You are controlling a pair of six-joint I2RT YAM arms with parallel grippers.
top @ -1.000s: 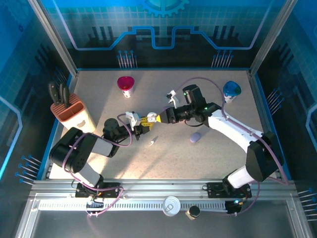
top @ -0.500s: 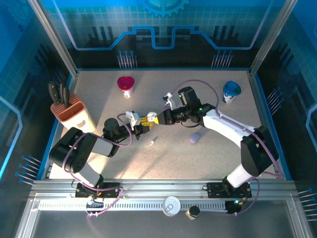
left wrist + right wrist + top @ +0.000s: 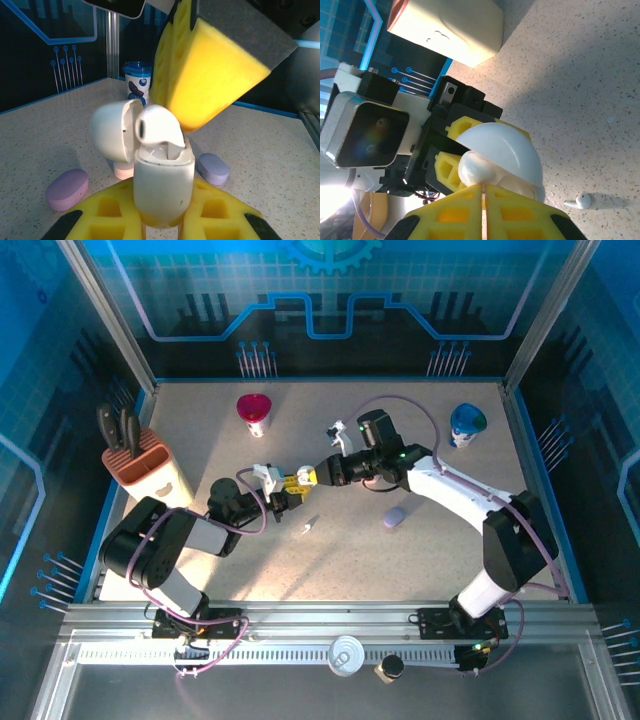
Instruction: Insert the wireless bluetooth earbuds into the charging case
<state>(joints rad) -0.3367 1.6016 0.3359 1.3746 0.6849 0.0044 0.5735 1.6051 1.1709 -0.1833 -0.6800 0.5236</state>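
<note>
Knife block [image 3: 145, 465], pink cup [image 3: 254, 412], blue cup [image 3: 467, 423] & purple case [image 3: 395, 517] sit well clear; a spare earbud [image 3: 306, 528] lies on the table [image 3: 350, 560] just below the grippers. L arm low, left gripper [image 3: 288, 492] clamped on the open white charging case [image 3: 162, 185]; R arm stretched across, right gripper [image 3: 482, 200] shut and empty against a white earbud [image 3: 156, 125] at the case mouth. Vs earlier, R arm has slid left toward it.

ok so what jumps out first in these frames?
At the middle of the table, the left gripper clamps a white charging case with its lid open. The right gripper meets it with shut yellow pads right at a white earbud sitting partly in the case mouth. A second earbud lies loose just in front of them, and a purple oval case lies off to the right.
</note>
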